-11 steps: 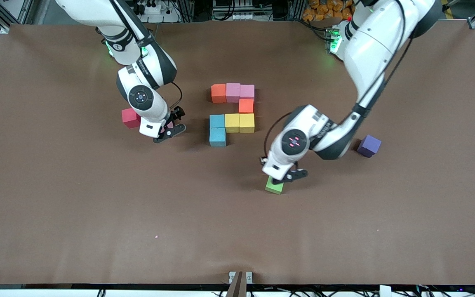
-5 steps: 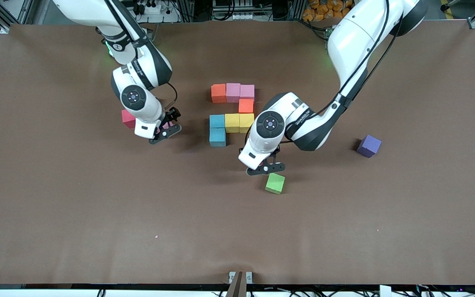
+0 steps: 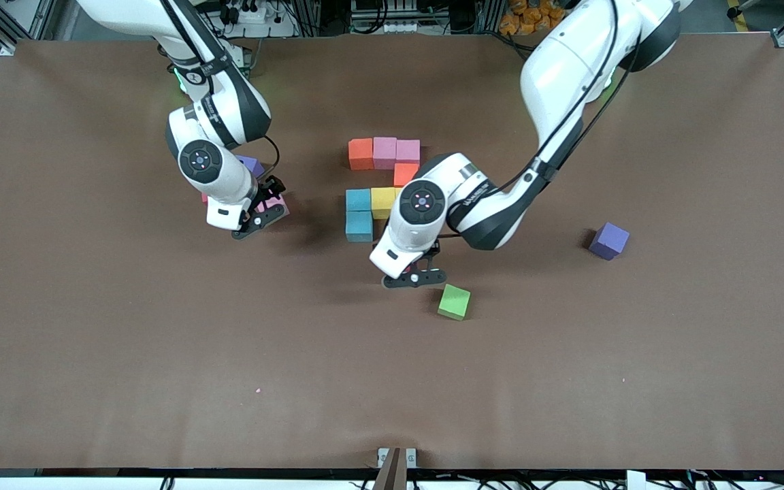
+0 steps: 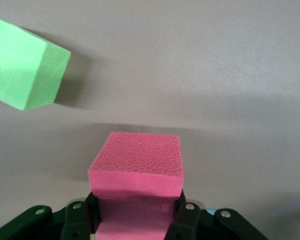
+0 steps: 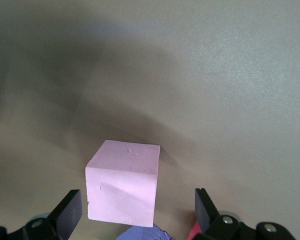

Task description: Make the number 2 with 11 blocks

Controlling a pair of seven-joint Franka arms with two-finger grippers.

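The left hand grips a hot-pink foam cube above the brown surface, near the unfinished multicoloured cube digit 2. The right hand straddles a pale pink foam cube, fingers wide.

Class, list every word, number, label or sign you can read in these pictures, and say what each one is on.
Nothing can be read.
On the left arm's casing: small dark lettering, too small to read.
On the deep pink block, held in the shut left pincer over the table: no text.
On the light pink block, between the fingers of the open right pincer: no text.
On the green block: no text.
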